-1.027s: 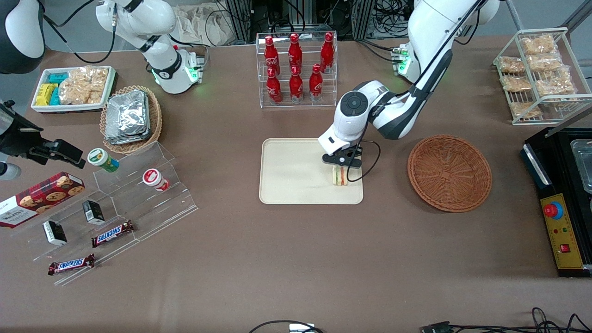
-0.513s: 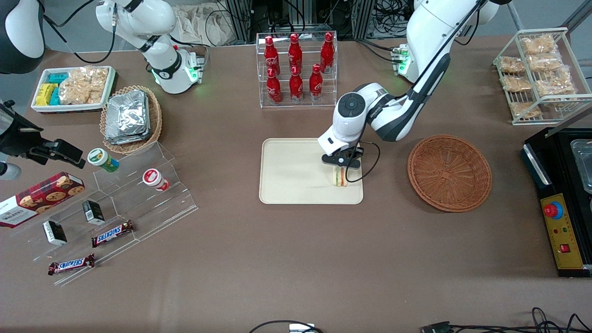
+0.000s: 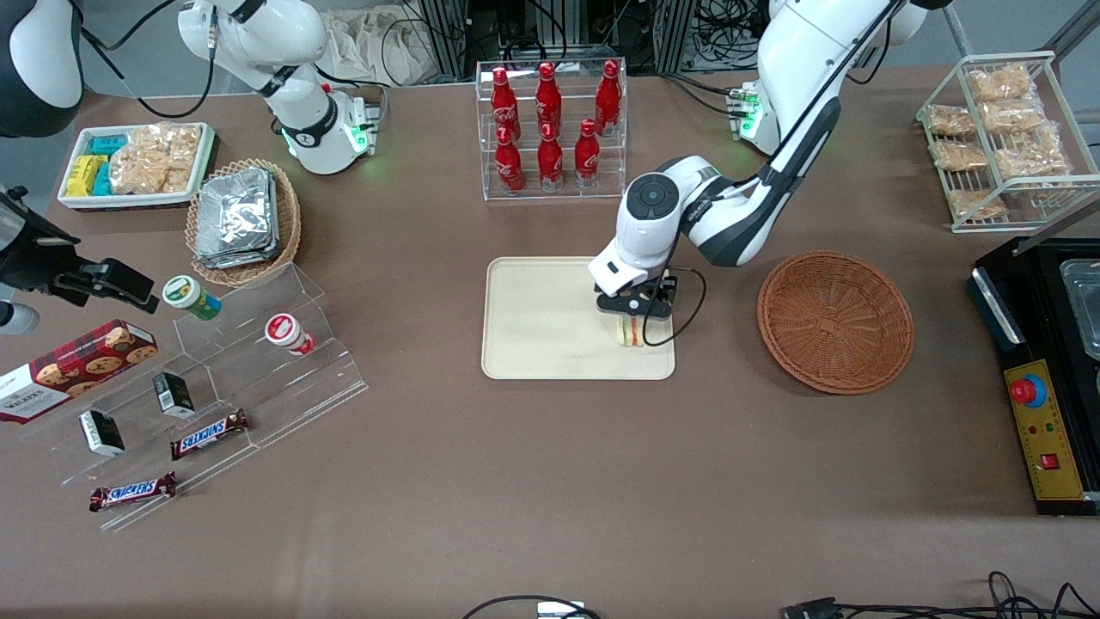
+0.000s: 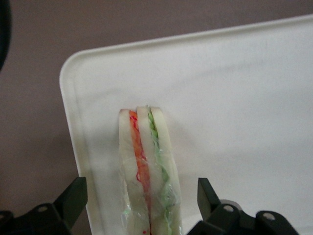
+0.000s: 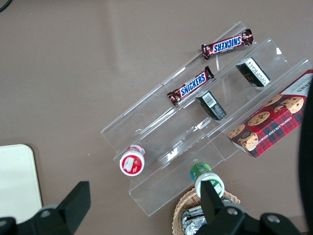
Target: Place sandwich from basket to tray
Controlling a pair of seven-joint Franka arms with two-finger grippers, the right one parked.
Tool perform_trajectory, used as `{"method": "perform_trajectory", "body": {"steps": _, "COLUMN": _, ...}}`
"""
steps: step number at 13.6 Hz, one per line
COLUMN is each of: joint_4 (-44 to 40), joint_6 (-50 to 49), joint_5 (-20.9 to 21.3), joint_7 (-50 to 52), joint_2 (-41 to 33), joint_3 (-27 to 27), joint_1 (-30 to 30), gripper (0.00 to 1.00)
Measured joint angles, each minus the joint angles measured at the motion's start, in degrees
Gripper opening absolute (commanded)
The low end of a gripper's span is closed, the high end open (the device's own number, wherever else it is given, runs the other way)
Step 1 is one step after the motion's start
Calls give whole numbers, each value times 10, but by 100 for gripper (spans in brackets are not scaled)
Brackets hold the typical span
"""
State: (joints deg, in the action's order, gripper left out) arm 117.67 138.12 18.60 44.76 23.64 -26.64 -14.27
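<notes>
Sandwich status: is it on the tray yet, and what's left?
The sandwich stands on the tray near the corner closest to the basket, which holds nothing. The gripper is open, a finger on each side of the sandwich without touching. Only lifting the gripper away remains.

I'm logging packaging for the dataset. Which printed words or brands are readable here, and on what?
"SNICKERS": two bars on the clear stand.
"WALKERS": cookie box.
Red bottles, small cartons: print too small to read.
Sandwich, between the open gripper fingers: no label.
</notes>
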Motion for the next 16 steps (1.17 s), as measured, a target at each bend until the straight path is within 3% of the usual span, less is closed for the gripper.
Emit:
{"method": "perform_trajectory", "body": {"steps": 4, "joint_4": -101, "joint_6": -89, "joint_5": 0, "joint_7": 37, "joint_2": -5, "joint_3": 1, "joint_1": 25, "gripper": 100}}
{"method": "perform_trajectory", "body": {"steps": 8, "joint_4": -148, "joint_6": -140, "joint_5": 0, "joint_7": 71, "joint_2": -29, "joint_3": 2, "joint_1": 73, "gripper": 100}}
{"method": "perform_trajectory", "body": {"steps": 12, "joint_4": -213, "joint_6": -243, "joint_5": 0, "joint_7": 70, "joint_2": -44, "joint_3": 3, "joint_1": 118, "gripper": 100}}
{"method": "perform_trajectory", "body": {"steps": 16, "joint_4": -243, "joint_6": -275, "joint_5": -11, "joint_7": 27, "joint_2": -50, "joint_3": 3, "joint_1": 150, "gripper": 100}}
